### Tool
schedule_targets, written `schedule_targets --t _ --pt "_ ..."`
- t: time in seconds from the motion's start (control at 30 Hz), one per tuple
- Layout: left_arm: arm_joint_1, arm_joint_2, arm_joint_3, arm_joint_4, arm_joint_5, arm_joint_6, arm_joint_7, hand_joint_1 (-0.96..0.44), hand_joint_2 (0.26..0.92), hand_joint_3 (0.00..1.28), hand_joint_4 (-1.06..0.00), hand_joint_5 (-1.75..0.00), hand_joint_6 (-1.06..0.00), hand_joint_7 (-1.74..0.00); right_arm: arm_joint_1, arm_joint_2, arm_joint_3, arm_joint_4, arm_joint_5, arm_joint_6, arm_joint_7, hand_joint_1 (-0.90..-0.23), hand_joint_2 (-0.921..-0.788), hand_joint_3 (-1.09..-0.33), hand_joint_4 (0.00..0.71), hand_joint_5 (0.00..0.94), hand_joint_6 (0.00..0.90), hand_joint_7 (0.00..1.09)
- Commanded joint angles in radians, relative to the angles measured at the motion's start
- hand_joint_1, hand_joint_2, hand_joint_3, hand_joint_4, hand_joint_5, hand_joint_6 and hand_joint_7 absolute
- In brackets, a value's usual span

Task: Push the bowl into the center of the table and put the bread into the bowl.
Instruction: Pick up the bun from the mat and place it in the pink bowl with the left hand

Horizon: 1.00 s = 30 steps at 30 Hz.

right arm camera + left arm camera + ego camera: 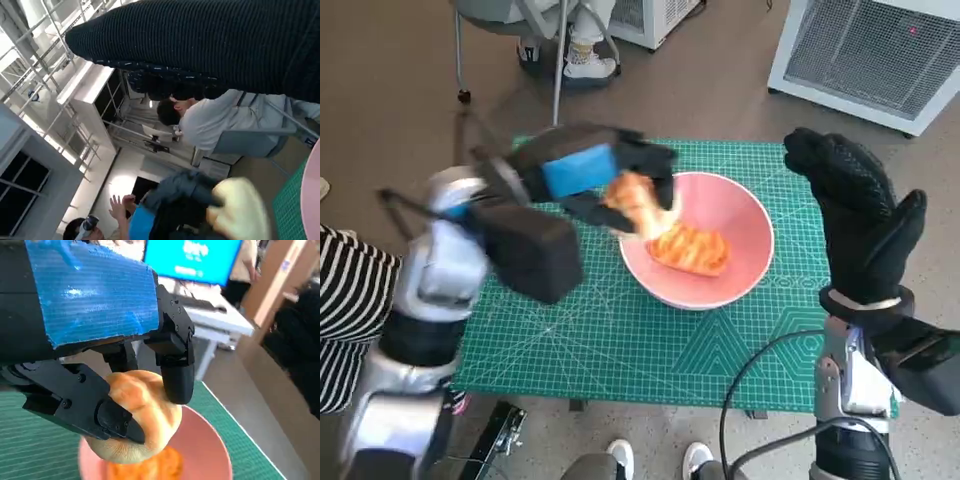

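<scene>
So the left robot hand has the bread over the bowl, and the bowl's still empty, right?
Not quite. The left robot hand does hold the bread over the bowl, but the bowl isn't empty: the head view shows an orange piece already lying inside it.

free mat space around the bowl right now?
Bare green cutting mat along the near edge below the pink bowl. Crowded on the bowl's left: the left robot hand holds a pale bread roll over it; an orange bread piece lies inside.
</scene>
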<state>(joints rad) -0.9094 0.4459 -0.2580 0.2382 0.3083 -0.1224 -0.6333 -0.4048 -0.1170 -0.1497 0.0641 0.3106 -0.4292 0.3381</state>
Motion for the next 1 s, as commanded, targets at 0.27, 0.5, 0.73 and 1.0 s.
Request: schedule_targets --t 0.27,0.5,0.73,1.0 --pt "-0.089 -0.086 -0.065 0.281 0.009 -0.100 0.000 -0.02 0.796 0.07 -0.31 -0.13 -0.32 -0.23 0.045 -0.003 -0.004 -0.033 -0.009 0.025 -0.027 -0.700 -0.921 -0.728 0.199 0.000 0.091 0.41" --pt "-0.097 -0.086 -0.076 0.348 0.016 -0.148 -0.002 -0.21 0.767 0.03 -0.12 -0.01 -0.25 -0.06 0.054 -0.007 -0.008 -0.051 -0.011 0.027 -0.037 -0.697 -0.921 -0.729 0.198 0.000 0.090 0.41" --pt "-0.097 -0.081 -0.050 0.379 -0.022 -0.163 -0.019 -0.23 0.767 0.02 -0.07 0.00 -0.23 -0.03 0.053 -0.014 -0.014 -0.062 -0.013 0.029 -0.046 -0.703 -0.921 -0.728 0.205 0.003 0.089 0.41" --pt "-0.080 -0.076 0.032 0.434 -0.134 -0.249 -0.048 -0.27 0.766 0.01 -0.01 0.00 -0.17 0.00 0.041 -0.021 -0.017 -0.054 -0.017 0.024 -0.049 -0.710 -0.921 -0.726 0.208 0.004 0.087 0.42"
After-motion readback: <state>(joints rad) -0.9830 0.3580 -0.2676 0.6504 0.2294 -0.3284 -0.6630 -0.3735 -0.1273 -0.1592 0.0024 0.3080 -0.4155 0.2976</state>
